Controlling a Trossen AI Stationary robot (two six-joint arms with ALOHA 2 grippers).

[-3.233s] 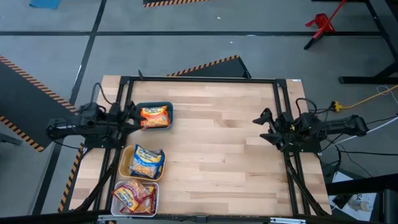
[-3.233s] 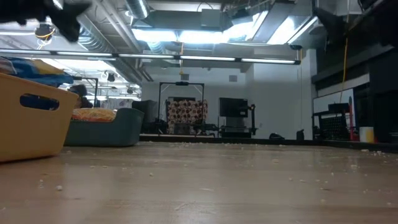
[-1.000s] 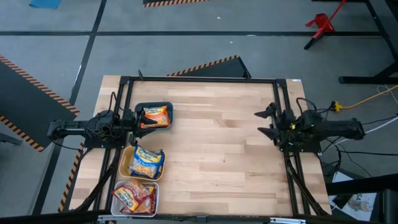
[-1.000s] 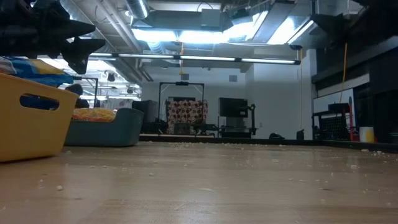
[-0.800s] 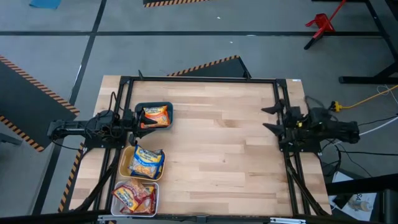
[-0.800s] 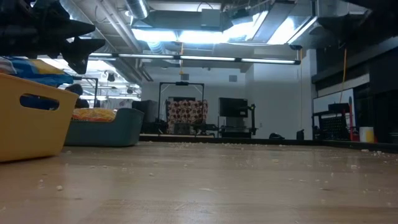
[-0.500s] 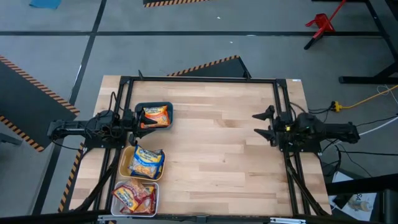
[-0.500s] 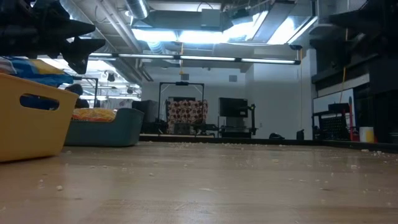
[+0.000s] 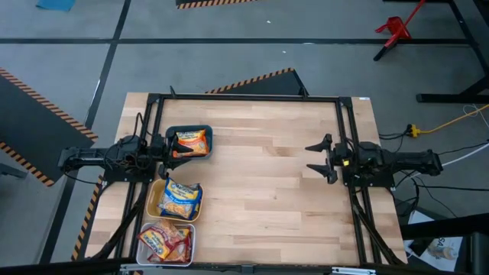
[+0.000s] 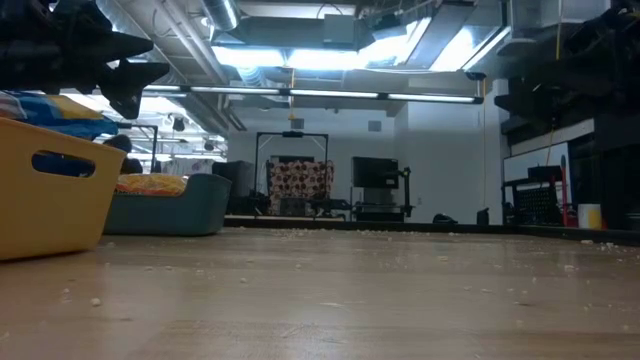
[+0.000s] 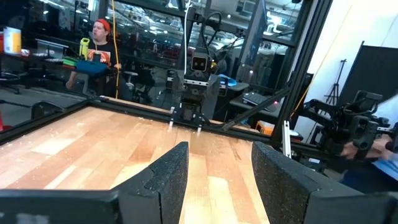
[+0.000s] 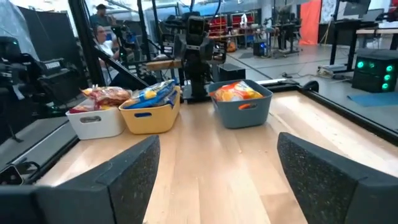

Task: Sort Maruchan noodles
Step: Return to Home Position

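Maruchan packets lie in three trays along the table's left edge: orange ones [image 9: 190, 143] in the teal tray [image 9: 207, 131], blue ones [image 9: 182, 198] in the yellow tray [image 9: 152, 200], red-pink ones [image 9: 163, 241] in the white tray [image 9: 191, 243]. The right wrist view shows the same row: red-pink packets [image 12: 106, 94], blue packets [image 12: 152, 93], orange packets [image 12: 233, 90]. My left gripper [image 9: 163, 149] hovers open at the left edge, beside the teal tray. My right gripper [image 9: 318, 158] hangs open over the table's right part, fingers pointing left toward the trays. Neither holds anything.
Bare wood spans the table's middle [image 9: 260, 176] between the two arms. A black frame [image 9: 244, 97] runs around the table top. Crumbs dot the surface [image 10: 300, 290]. A person [image 11: 99, 43] sits in the room beyond the table.
My right gripper has drawn back slightly toward the right edge, then moved toward the table's left, and now reaches farther over the wood than a second ago. My left gripper has moved a little farther right, out toward the teal tray, and lower.
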